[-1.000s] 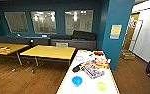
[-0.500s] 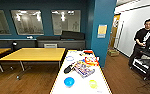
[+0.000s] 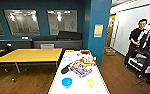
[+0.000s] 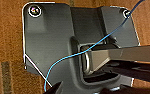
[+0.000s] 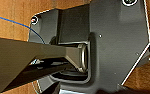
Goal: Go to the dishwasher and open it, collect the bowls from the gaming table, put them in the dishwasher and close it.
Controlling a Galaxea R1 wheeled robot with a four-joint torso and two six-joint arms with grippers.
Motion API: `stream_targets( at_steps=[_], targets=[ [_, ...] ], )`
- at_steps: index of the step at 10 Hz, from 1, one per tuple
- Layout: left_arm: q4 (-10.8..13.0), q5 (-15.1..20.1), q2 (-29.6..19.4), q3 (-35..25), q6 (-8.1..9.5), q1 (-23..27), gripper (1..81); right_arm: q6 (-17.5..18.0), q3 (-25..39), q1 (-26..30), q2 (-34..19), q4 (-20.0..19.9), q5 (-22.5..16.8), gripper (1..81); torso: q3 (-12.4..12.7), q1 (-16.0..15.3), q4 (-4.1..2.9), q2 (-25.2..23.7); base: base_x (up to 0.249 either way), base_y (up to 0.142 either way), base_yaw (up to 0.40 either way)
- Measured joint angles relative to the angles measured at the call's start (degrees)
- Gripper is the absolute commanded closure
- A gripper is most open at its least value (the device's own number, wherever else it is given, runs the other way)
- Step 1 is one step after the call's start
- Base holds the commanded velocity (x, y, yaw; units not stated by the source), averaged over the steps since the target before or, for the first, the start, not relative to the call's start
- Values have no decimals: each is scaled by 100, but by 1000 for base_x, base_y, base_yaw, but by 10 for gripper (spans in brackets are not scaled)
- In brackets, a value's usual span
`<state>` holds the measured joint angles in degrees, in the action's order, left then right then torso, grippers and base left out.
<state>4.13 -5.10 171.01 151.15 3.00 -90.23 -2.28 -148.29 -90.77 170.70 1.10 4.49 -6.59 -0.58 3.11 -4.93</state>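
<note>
We found the gaming table [image 3: 66, 85] directly ahead, its white top running away from us. The blue bowl [image 3: 66, 82] and the yellow-green bowl [image 3: 90, 83] sat near its close end, well apart from each other. Beyond them lay a printed box [image 3: 80, 68] and a dark object [image 3: 65, 69]. A yellow wooden table [image 3: 28, 55] stood to the left. A person [image 3: 137, 41] stood at a cart [image 3: 142, 61] on the right. We could not tell the state of either gripper from the wrist views.

On the gaming table [image 3: 101, 80], the blue bowl [image 3: 66, 82] sits beside the yellow-green bowl [image 3: 90, 83], with a colourful box [image 3: 81, 68] behind them.
</note>
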Motion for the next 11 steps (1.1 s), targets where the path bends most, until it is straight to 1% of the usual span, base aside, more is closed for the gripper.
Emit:
stream_targets(
  at_steps=[9, 11],
  targets=[
    [-9, 11, -4, 1, 2, -11, 10, 0, -1, 15, 2, 0, 2, 10, 0, 0, 0, 0, 0, 0, 0],
    [-9, 13, -6, 1, 2, -15, 10, 0, -1, 15, 2, 2, 5, 10, 0, 0, 0, 0, 0, 82, 0]
  ],
)
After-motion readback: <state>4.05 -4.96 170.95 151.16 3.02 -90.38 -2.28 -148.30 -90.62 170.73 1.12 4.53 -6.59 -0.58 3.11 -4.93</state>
